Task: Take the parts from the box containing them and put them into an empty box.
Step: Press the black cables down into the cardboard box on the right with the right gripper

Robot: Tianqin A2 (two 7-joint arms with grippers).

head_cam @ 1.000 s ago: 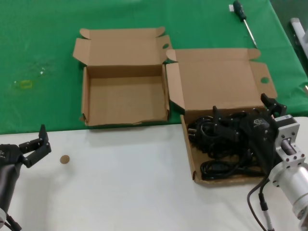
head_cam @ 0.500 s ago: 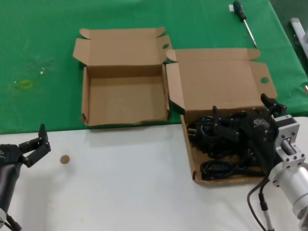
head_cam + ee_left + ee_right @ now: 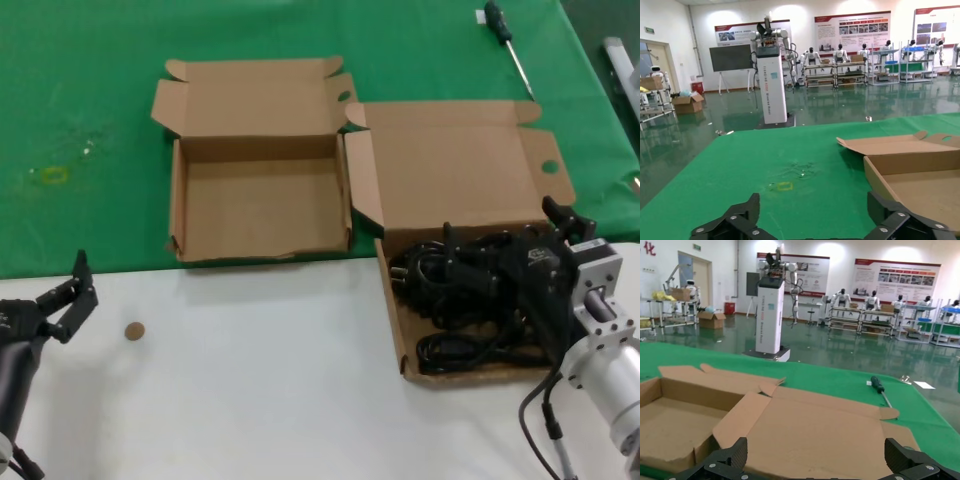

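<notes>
While the right end effector has stayed put over the box containing them for the last second, jaws spread wide above the parts and gripping nothing, the left end effector has slid slightly outward toward the table edge, also wide and holding nothing. No cord has lifted; the tangle of black cables and plugs lies in the same place in the bigger right-hand box. An empty box sits just left of it, sides touching or nearly so, floor bare, nothing in it. Judgement: task barely started, right arm poised for the first grab, left arm just clearing away or waiting.

Surface: the table is white at the near side, with green cloth covering the far part; both boxes straddle or sit by that seam. Small brown disc on the white part near the left end effector. Screwdriver far back right on the cloth. Yellowish mark on the cloth, far left.

Room: wrist views show a big hall, glossy green floor, white pillar kiosk, wall posters, shelving with humanoid robots lined up behind.
</notes>
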